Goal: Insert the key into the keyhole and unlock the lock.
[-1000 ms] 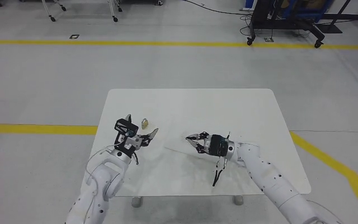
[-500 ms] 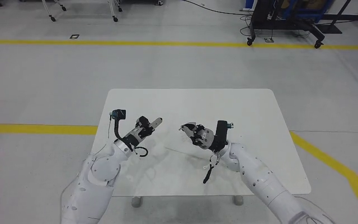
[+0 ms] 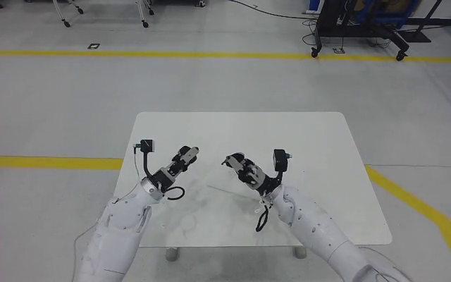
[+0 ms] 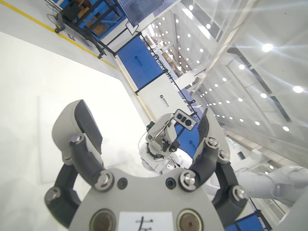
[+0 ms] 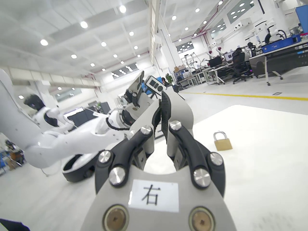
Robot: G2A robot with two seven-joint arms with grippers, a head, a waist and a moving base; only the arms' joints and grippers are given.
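The top camera looks down on the table (image 3: 310, 141). The 2 wrist cameras sit close behind the left gripper (image 4: 144, 111) and right gripper (image 5: 164, 97), tilted upward, facing each other.

One white rectangular table (image 3: 310, 134) is here, and one small brass padlock with a silver shackle (image 5: 222, 142) lies on it. There are two grey metal grippers with black ribbed pads: the left gripper (image 4: 143, 111) and the right gripper (image 5: 162, 102). Two yellow floor lines (image 3: 211, 54) cross the grey floor.

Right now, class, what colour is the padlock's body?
The small metal padlock has a brass-gold body; right wrist view shows it best.
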